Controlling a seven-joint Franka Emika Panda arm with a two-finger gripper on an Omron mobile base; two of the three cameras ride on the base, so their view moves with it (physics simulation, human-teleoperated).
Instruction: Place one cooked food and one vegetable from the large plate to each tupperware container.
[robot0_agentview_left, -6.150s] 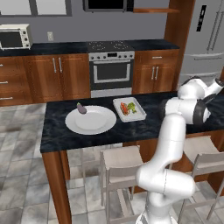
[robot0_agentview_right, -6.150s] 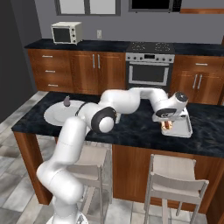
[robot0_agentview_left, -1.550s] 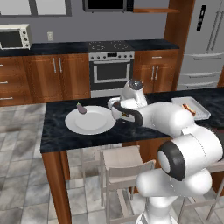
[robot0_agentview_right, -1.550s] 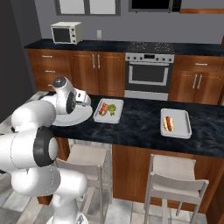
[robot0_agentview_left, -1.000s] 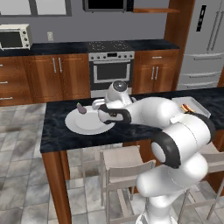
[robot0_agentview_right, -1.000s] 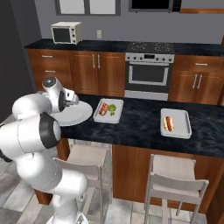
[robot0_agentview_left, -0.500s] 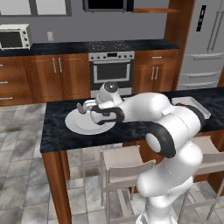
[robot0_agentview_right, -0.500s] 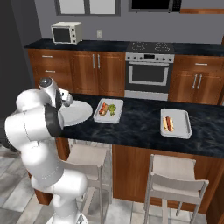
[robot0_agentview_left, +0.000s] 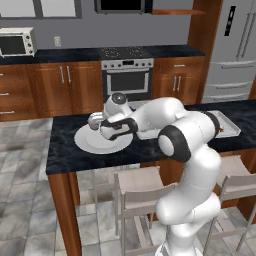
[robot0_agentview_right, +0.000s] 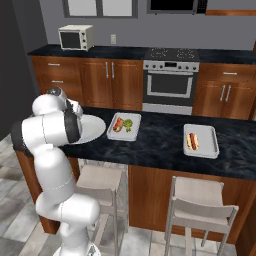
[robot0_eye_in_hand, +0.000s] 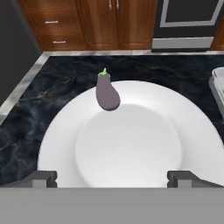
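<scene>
Hand view: the plate (robot0_eye_in_hand: 131, 148) is bare across centre and lower frame; the eggplant (robot0_eye_in_hand: 107, 93) at its upper-left rim is the sole obstacle. A tray (robot0_eye_in_hand: 218, 85) borders the right edge.

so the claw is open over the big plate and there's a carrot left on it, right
Not quite. The claw is open over the plate, but what is left on it is an eggplant, purple with a green stem, not a carrot. The hand view shows it lying near the plate's far rim.
</scene>
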